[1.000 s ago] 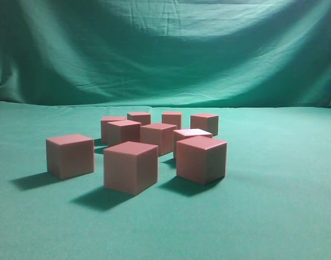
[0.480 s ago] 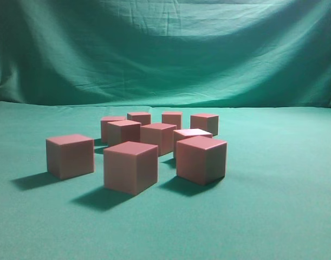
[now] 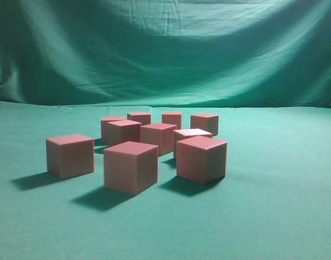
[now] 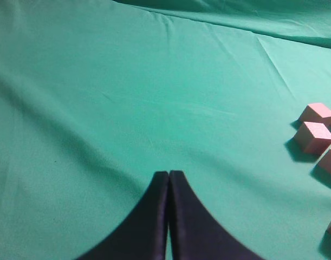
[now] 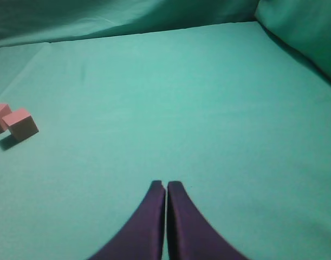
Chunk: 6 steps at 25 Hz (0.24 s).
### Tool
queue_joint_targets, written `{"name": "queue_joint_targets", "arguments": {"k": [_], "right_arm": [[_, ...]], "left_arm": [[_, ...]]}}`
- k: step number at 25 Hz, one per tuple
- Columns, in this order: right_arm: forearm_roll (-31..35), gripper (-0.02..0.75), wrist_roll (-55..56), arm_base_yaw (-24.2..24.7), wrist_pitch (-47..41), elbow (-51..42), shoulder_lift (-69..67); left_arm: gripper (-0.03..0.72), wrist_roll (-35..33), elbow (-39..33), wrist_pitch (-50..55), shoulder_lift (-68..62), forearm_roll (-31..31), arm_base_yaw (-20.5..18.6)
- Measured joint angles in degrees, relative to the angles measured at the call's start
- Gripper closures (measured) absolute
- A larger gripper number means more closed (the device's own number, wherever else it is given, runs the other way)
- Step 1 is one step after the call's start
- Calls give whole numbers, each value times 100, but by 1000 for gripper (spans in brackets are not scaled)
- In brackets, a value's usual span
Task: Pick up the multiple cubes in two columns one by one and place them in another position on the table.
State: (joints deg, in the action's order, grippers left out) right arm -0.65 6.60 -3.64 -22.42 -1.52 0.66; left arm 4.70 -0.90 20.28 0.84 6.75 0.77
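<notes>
Nothing has shifted over the last second: your ten cubes (image 3: 130, 166) sit clustered mid-surface (image 3: 284, 216), untouched. Both grippers, left (image 4: 169, 174) and right (image 5: 166, 184), hover clenched and empty, so no pick has started.

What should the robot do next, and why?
Probably open one claw and move it toward the cubes. Both the left claw and the right claw are shut and empty over bare table, with the cubes off to the side in both wrist views.
</notes>
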Motion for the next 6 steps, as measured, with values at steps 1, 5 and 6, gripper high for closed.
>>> {"name": "queue_joint_targets", "arguments": {"k": [1,5,6], "right_arm": [[0,738,10,0,0,0,0],[0,738,10,0,0,0,0],[0,738,10,0,0,0,0]], "left_arm": [[688,0,0,0,0,0,0],[688,0,0,0,0,0,0],[688,0,0,0,0,0,0]]}}
